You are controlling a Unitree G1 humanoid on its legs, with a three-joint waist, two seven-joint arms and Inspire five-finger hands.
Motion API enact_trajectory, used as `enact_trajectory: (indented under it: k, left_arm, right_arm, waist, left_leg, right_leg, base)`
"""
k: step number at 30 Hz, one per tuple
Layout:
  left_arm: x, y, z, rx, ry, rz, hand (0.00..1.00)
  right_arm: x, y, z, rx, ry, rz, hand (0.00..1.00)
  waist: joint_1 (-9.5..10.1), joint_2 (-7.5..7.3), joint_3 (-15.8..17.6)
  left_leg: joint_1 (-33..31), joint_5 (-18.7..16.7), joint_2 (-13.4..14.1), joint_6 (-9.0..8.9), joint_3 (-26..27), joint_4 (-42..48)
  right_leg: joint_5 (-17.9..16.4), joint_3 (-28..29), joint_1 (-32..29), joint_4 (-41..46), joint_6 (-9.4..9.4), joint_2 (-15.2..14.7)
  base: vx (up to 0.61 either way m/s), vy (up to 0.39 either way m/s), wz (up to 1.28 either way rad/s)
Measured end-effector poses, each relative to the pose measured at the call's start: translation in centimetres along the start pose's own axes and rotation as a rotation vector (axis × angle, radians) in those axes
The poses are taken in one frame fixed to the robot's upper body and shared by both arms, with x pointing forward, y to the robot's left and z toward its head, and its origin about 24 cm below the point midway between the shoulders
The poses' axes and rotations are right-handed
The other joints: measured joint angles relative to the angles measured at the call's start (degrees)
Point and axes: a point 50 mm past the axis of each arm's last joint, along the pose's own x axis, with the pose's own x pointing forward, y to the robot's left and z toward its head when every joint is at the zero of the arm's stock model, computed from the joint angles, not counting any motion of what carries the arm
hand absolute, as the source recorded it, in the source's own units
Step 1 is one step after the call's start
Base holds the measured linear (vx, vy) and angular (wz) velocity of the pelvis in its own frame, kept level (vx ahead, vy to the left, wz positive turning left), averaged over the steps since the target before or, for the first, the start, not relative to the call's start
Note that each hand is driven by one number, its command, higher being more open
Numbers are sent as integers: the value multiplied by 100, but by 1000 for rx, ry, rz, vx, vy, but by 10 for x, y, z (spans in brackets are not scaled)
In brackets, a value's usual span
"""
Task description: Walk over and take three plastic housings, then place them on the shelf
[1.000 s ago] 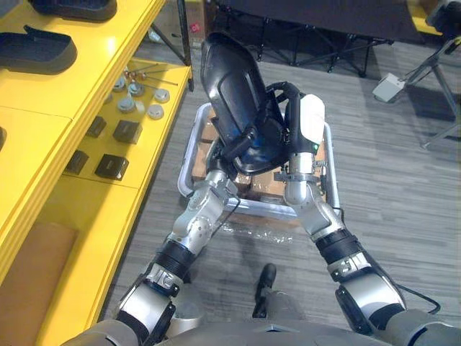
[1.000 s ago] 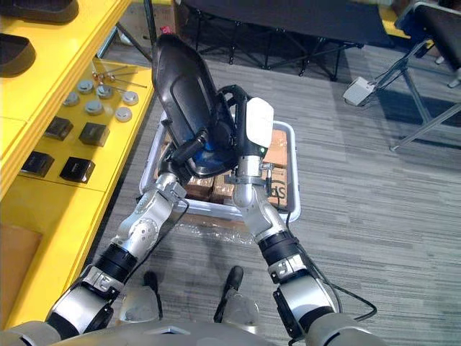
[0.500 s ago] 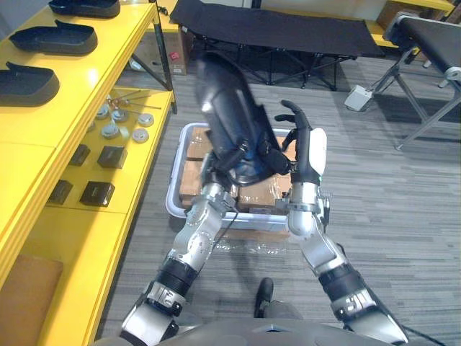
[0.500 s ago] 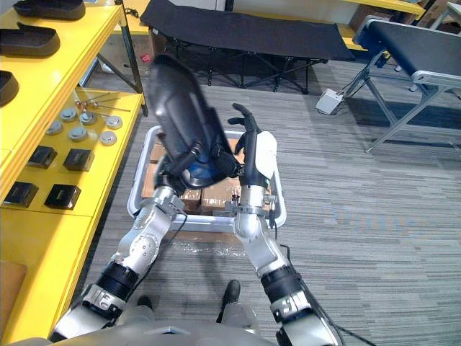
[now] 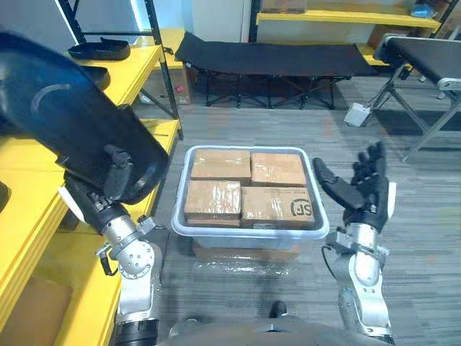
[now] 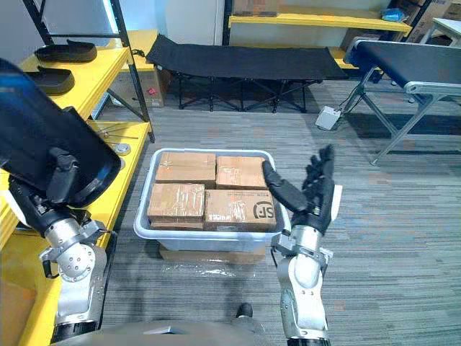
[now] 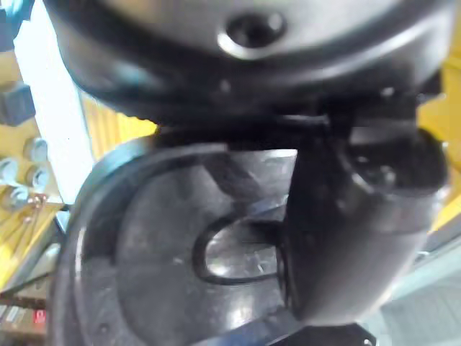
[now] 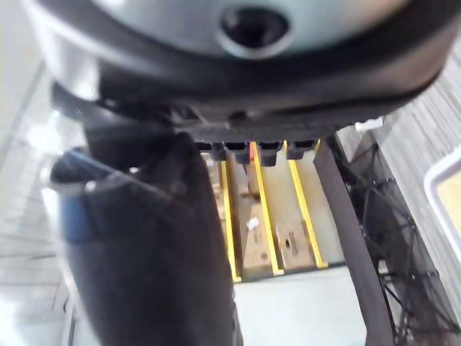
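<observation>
A large dark plastic housing (image 5: 65,122) hangs at the left, over the edge of the yellow shelf (image 5: 29,216). My left hand (image 5: 115,176) is shut on its lower end, thumb curled over the shell. The left wrist view shows the housing's (image 7: 144,252) hollow inside past the thumb (image 7: 353,216). My right hand (image 5: 360,191) stands at the right of the bin, open with straight fingers and holding nothing. Two more dark housings (image 6: 65,52) lie on the shelf's upper level.
A pale plastic bin (image 5: 248,231) with several taped cardboard boxes (image 5: 248,184) stands on the floor between my arms. A black folding cot (image 5: 274,54) lies behind it. A metal-legged table (image 5: 425,61) and a white box (image 5: 355,114) are at the back right.
My right hand let go of the housing, opened and drew off to the right. My left hand swung the housing from above the bin to the left. The camera tilted up.
</observation>
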Motion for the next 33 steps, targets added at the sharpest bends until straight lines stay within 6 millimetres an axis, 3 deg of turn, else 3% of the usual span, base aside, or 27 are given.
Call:
enact_trajectory:
  k: [5, 8, 9, 12, 15, 19, 20, 21, 23, 24, 25, 30, 32, 33]
  left_arm:
    - [-1, -1, 13, -40, -56, -33, 0]
    - [-7, 19, 24, -13, -79, -83, 0]
    - [-8, 24, 26, -4, -83, -78, 0]
    - [-6, 56, 28, 23, -76, 47, 0]
    - [-13, 88, 34, 43, -62, 154, 0]
    - [-27, 106, 36, 36, -10, 139, 0]
    - [-27, 106, 35, 21, -2, 119, 0]
    - [-28, 102, 34, -1, 5, 65, 0]
    - [-30, 98, 35, -42, -4, -7, 0]
    - [-31, 95, 36, -69, -13, -39, 0]
    - [-31, 94, 37, -80, -16, -44, 0]
    - [-30, 74, 41, -141, -49, -162, 0]
    - [-25, 53, 42, -187, -78, -306, 0]
    - [-23, 48, 43, -194, -87, -346, 0]
  right_arm:
    - [-1, 6, -2, 7, 10, 48, 100]
    - [6, 10, -16, 4, 61, 89, 100]
    - [7, 12, -21, -2, 79, 111, 100]
    - [6, 34, -37, -47, 151, 296, 100]
    - [8, 65, -37, -62, 132, 475, 100]
    - [20, 84, -25, -103, 50, 548, 100]
    - [22, 84, -24, -105, 47, 544, 100]
    - [24, 81, -24, -116, 50, 520, 100]
    - [24, 79, -27, -165, 62, 496, 100]
    - [24, 78, -31, -205, 72, 491, 100]
    - [24, 78, -33, -208, 81, 490, 100]
    - [25, 67, -35, -211, 100, 445, 100]
    - [22, 47, -36, -216, 113, 383, 100]
    - [20, 42, -37, -219, 120, 366, 100]
  waist:
    - [28, 38, -16]
    - [75, 51, -18]
    - [155, 62, -14]
    - [664, 206, -11]
    - [999, 243, -10]
    - [1290, 235, 16]
    - [1278, 227, 24]
    - [1279, 226, 60]
    - [1288, 226, 103]
    - [1310, 245, 140]
    - [1322, 249, 148]
    - [1109, 235, 247]
    - [815, 220, 373]
    - [770, 208, 374]
  left_leg:
    - [-33, -15, 0, 20, -18, 37]
    - [-299, -23, -1, 47, -445, 182]
    - [-322, -17, 1, 47, -533, 193]
    - [-393, -5, -10, 47, -958, 263]
    - [-521, -82, -32, 118, -1370, 443]
    - [-990, -126, -204, 269, -1792, 997]
    - [-1080, -124, -235, 331, -1722, 1105]
    - [-1221, -183, -252, 621, -1505, 1259]
    - [-1298, -167, -94, 620, -1118, 1354]
    - [-1287, -95, -122, 490, -1075, 1317]
    - [-1289, -89, -145, 473, -1053, 1302]
    - [-1287, 49, -389, 531, -922, 925]
    - [-1287, 233, -552, 559, -1236, 731]
    - [-1286, 288, -623, 567, -1310, 665]
  right_leg:
    - [-6, -24, 9, 3, 8, -6]
    - [-30, -455, 107, 29, 44, -31]
    - [-35, -540, 137, 29, 47, -26]
    - [-128, -974, 411, 31, 106, -24]
    - [-255, -1391, 646, 32, 140, -15]
    - [-349, -2123, 1064, 34, 243, -73]
    - [-406, -2293, 1162, 34, 246, -96]
    - [-469, -2632, 1315, 45, 328, -140]
    - [-540, -2938, 1436, 130, 416, -179]
    - [-582, -2997, 1439, 259, 471, -277]
    - [-584, -2979, 1413, 299, 475, -323]
    - [-735, -2392, 1000, 772, 397, -659]
    - [-1248, -1532, 717, 1306, 423, -673]
    - [-1363, -1358, 659, 1425, 432, -669]
  base:
    - [16, 16, 3]
    - [16, 3, 55]
    - [13, -5, 67]
    - [8, -1, 67]
    - [-22, 1, 69]
    - [11, 28, 97]
    - [13, 72, 145]
    - [9, 80, 144]
    - [-3, 86, 115]
    - [-18, 131, 49]
    - [-16, 179, 23]
    - [0, 140, -1]
    - [-59, 76, 68]
    - [-41, -4, 81]
